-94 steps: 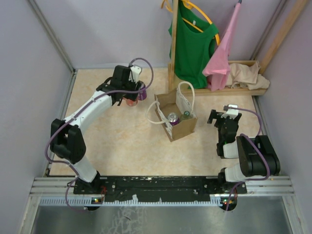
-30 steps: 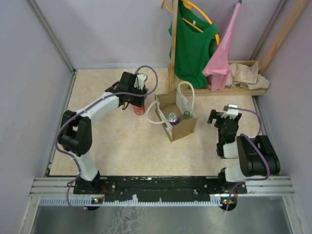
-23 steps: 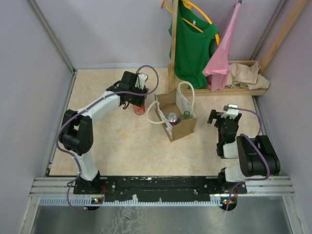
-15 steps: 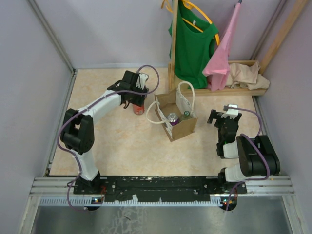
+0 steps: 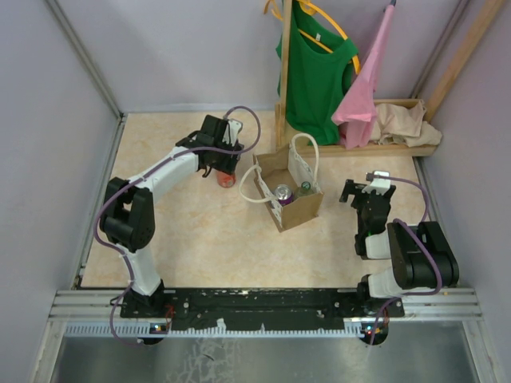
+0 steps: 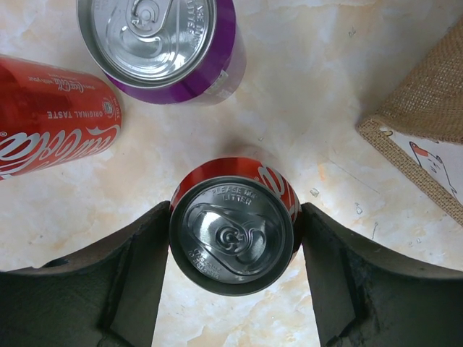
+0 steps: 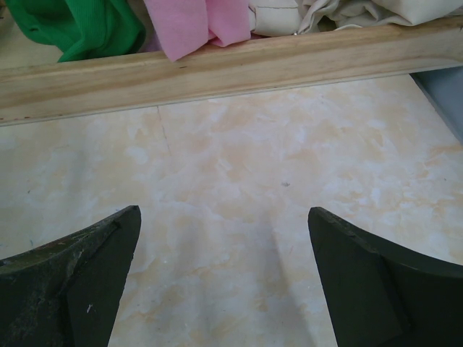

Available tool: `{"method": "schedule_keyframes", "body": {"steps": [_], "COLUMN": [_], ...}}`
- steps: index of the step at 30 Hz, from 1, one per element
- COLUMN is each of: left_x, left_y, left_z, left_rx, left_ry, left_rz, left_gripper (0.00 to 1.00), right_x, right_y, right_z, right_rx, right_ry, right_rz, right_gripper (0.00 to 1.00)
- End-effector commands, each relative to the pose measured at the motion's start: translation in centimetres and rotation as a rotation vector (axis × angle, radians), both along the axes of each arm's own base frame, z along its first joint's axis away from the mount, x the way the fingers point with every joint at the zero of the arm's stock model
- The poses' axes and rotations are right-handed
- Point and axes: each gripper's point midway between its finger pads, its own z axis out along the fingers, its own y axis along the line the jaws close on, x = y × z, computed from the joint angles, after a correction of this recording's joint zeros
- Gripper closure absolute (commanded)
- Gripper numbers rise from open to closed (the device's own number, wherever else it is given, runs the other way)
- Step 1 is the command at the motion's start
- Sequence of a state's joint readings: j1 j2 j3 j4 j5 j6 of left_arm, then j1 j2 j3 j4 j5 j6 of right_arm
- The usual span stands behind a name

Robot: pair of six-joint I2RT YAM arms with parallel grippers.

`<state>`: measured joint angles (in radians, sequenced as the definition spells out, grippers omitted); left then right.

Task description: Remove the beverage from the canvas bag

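Left gripper (image 6: 235,211) was closed on the red cola can (image 6: 233,237), one finger against each side. That can stood upright on the table (image 5: 200,239), outside the canvas bag (image 5: 297,209) and near the bag's left wall. I judged it was being set down there to join the drinks already removed: an upright purple can (image 6: 163,43) just beyond it and a second cola can (image 6: 51,123) standing upright to the left. Grouping them clear of the bag would keep the opening free for the next reach.

Inside the bag I noted a purple-topped can (image 5: 283,191) and a green-topped container (image 5: 306,188) side by side, so I rated the task unfinished.

My right gripper (image 7: 224,282) stood open and empty over bare table. It faced the wooden rail (image 7: 217,65) of the clothes rack, well apart from the bag and, I judged, parked out of the way.
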<state>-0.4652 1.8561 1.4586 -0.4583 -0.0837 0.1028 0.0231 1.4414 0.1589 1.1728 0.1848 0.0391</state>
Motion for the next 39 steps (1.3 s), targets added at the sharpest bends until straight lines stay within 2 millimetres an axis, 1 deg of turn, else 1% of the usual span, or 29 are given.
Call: {"method": "schedule_keyframes", "body": {"steps": [1,3,9,13,15,17,18,21,24,26,27,29,32,35,36,39], "left_x": [0.7,0.6,0.6,0.6,0.8,0.9,1.0,0.9,0.0,-1.0,-1.8,-3.1,-4.9,-5.8,-6.1,-6.9], "left_y": [-0.5,-0.5,-0.5,-0.5,-0.5,-0.9,-1.0,-2.0,-3.8,-5.8,-7.2,-9.4,-12.4,-14.1,-14.6,-15.8], "left_z": [2.0,2.0,2.1,3.4,5.0,7.2,8.4,12.9,16.1,17.5,18.0,18.4,17.7,15.9,15.2,12.6], "left_rx": [-0.023,-0.025,-0.027,-0.035,-0.047,-0.059,-0.065,-0.083,-0.093,-0.119,-0.13,-0.16,-0.207,-0.192,-0.187,-0.177], "left_ry": [-0.048,-0.046,-0.047,-0.076,-0.107,-0.154,-0.181,-0.295,-0.391,-0.414,-0.42,-0.415,-0.379,-0.344,-0.328,-0.258], "left_rz": [0.009,0.011,0.012,0.016,0.016,0.008,0.004,-0.03,-0.096,-0.178,-0.237,-0.342,-0.487,-0.565,-0.588,-0.653], "left_gripper": [0.23,0.17,0.11,0.09,0.1,0.1,0.1,0.1,0.1,0.1,0.1,0.11,0.1,0.1,0.02,0.0], "right_x": [0.8,0.8,0.8,0.8,0.8,0.8,0.8,0.8,0.8,0.8,0.8,0.8,0.8,0.8,0.8,0.8], "right_y": [0.0,0.0,0.0,0.0,0.0,0.0,0.0,0.0,0.0,0.0,0.0,0.0,-0.1,0.0,0.0,0.0], "right_z": [1.8,1.8,1.8,1.8,1.8,1.8,1.8,1.8,1.8,1.8,1.8,1.8,1.8,1.8,1.8,1.8], "right_rx": [0.009,0.009,0.01,0.01,0.01,0.009,0.009,0.01,0.009,0.009,0.009,0.009,0.009,0.009,0.01,0.009], "right_ry": [-0.065,-0.065,-0.066,-0.065,-0.065,-0.065,-0.065,-0.065,-0.065,-0.065,-0.065,-0.065,-0.065,-0.064,-0.065,-0.065], "right_rz": [-0.002,-0.003,-0.003,-0.003,-0.002,-0.003,-0.003,-0.002,-0.002,-0.003,-0.002,-0.003,-0.004,-0.003,-0.002,-0.003], "right_gripper": [0.01,0.01,0.01,0.01,0.01,0.01,0.01,0.01,0.01,0.01,0.01,0.01,0.01,0.01,0.01,0.01]}}
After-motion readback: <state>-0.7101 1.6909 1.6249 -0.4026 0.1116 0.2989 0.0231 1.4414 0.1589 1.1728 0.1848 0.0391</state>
